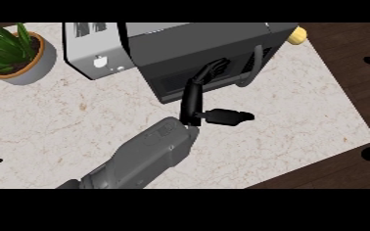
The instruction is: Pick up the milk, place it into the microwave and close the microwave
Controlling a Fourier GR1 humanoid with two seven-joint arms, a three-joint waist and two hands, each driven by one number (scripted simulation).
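Left hand (194, 103) is up against the microwave (180, 41), forearm coming in from the lower left of it. Fingers (211, 71) are stretched out nearly straight, tips only slightly bent, resting on the door (173, 63) just left of the handle (254, 67). The thumb sticks out sideways to the right, below the microwave's front, apart from the fingers. Nothing is held in the hand.

Door looks flush with the microwave's body, so no view inside.

Milk: can't tell where it is. It doesn't show on the counter (303, 107) around the microwave, and the closed front hides the interior.

Toaster (92, 49) sits just left of the microwave, touching or nearly so. Plant (20, 54) is further left, past the toaster. A yellow thing (296, 34) pokes out behind the microwave's right rear corner; too little shows to identify it.
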